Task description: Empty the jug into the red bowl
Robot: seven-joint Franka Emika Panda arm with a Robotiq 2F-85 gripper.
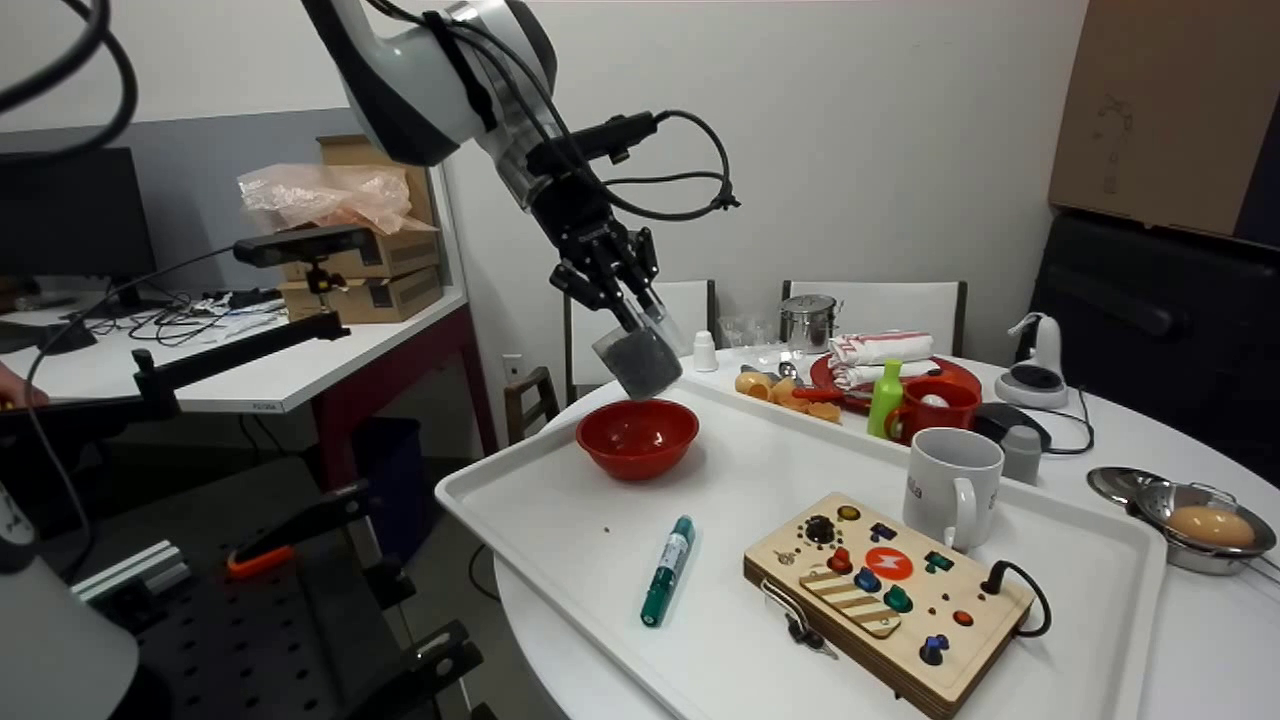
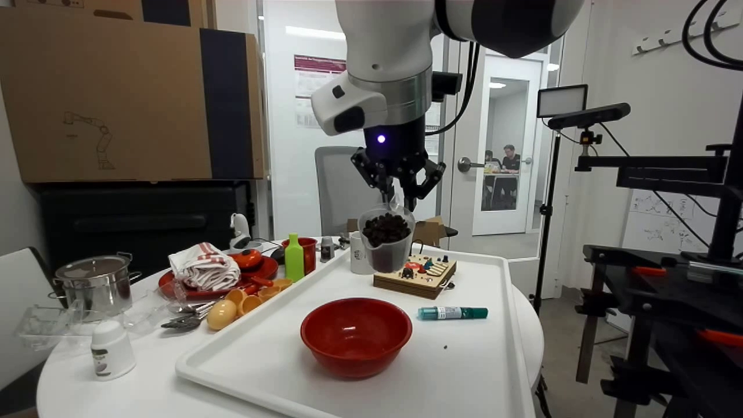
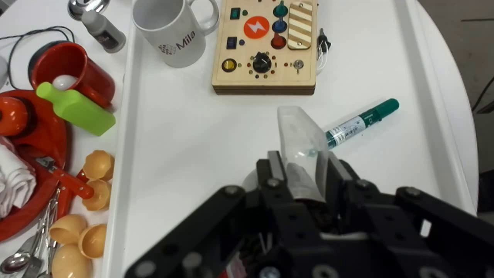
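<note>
Gripping the jug (image 2: 388,256) by its handle (image 3: 296,133), our claw (image 2: 399,202) holds it tilted, raised near the red bowl (image 2: 354,337). We should centre the jug's mouth over the red bowl, then pour slowly.

In an exterior view, the tray (image 2: 261,366) lies on the surface (image 2: 157,380). On it the bowl (image 2: 357,357) stands at the near end, the marker (image 2: 453,313) right of it, the control box (image 2: 415,280) farther back, the mug (image 2: 357,258) left of that. Above the tray the pincer (image 2: 399,200) holds the jug (image 2: 384,257), with loose pieces (image 2: 385,228) in it. Left of the tray lie egg halves (image 2: 249,305) and, left of these, cutlery (image 2: 187,321); behind them the plate (image 2: 268,269) carries the towel (image 2: 204,267). The bottle (image 2: 294,259) stands right of the plate, the cup (image 2: 309,251) behind the bottle.
</note>
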